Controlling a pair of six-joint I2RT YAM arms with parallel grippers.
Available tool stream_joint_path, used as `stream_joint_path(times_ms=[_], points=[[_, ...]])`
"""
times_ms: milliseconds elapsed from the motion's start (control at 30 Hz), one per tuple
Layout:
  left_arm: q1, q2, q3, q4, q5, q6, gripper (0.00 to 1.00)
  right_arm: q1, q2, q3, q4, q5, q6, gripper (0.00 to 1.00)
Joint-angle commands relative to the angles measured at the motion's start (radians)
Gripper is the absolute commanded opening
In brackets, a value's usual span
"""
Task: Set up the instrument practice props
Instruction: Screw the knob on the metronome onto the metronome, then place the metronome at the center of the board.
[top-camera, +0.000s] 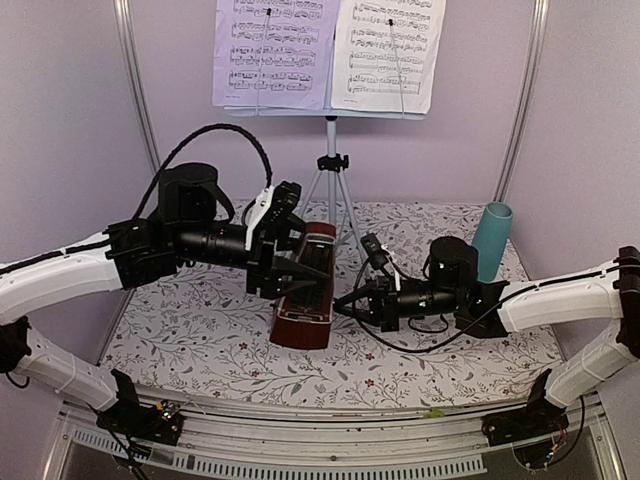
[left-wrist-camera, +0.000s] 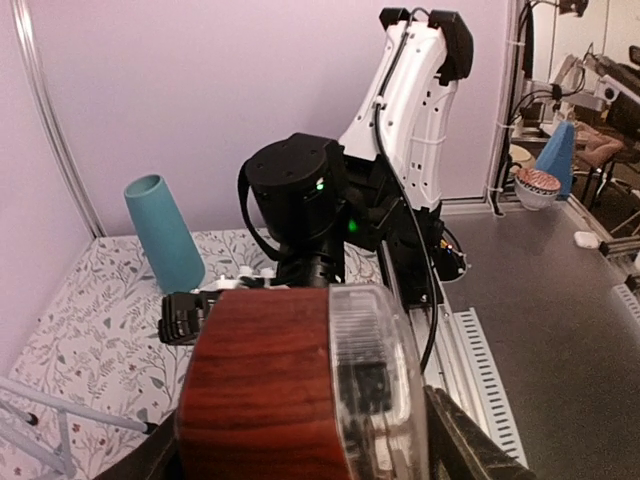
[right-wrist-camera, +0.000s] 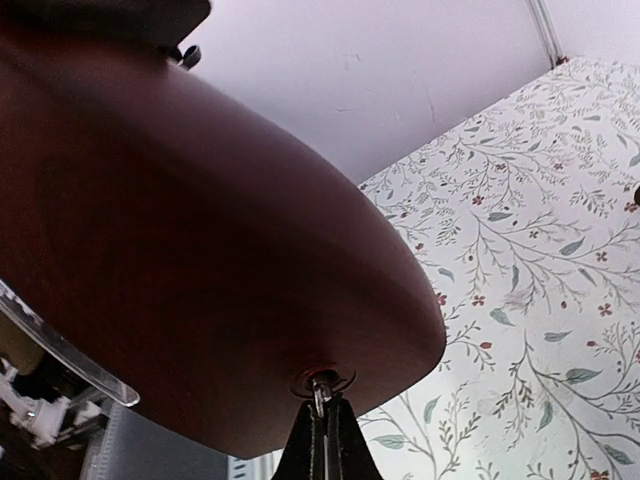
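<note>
The floral-clothed table (top-camera: 200, 340) carries the whole set except the metronome. At the back wall the music stand (top-camera: 331, 140) already stands on its tripod with the sheet-music pages (top-camera: 275, 50) spread on its shelf, so that part looks done. In front of it, above mid-table, the metronome (top-camera: 305, 325) hangs on a slant because the left gripper (top-camera: 298, 272) clamps its wooden body from both sides, seemingly to steady it and present its flank to the other arm. The teal cup (top-camera: 491, 240) stands apart at the right rear, uninvolved. The right gripper (right-wrist-camera: 322, 420) is pinched shut on the small metal winding key (right-wrist-camera: 322, 383) on that flank, probably to wind the mechanism before it is set down
</note>
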Motion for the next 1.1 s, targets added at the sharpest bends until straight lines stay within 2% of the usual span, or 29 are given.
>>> stream_joint_path(times_ms=[0, 200, 500, 800, 933, 1033, 1067], points=[[-0.041, -0.047, -0.066, 0.15, -0.083, 0.147, 0.0, -0.073, -0.011, 0.104, 0.099, -0.264, 0.283, 0.0], [-0.082, -0.072, -0.114, 0.157, -0.137, 0.233, 0.0, -0.127, 0.031, 0.169, 0.116, -0.395, 0.523, 0.0], [-0.173, -0.093, -0.17, 0.136, -0.262, 0.363, 0.0, -0.157, 0.098, 0.183, 0.234, -0.464, 0.875, 0.0], [-0.255, -0.116, -0.236, 0.134, -0.387, 0.435, 0.0, -0.157, 0.167, 0.116, 0.49, -0.444, 1.203, 0.0], [-0.274, -0.115, -0.259, 0.144, -0.429, 0.428, 0.0, -0.157, 0.173, 0.122, 0.452, -0.442, 1.222, 0.0], [-0.274, -0.127, -0.305, 0.218, -0.447, 0.378, 0.0, -0.157, 0.167, 0.151, 0.338, -0.437, 1.127, 0.0], [-0.272, -0.132, -0.326, 0.254, -0.456, 0.358, 0.0, -0.158, 0.166, 0.156, 0.295, -0.428, 1.072, 0.03]])
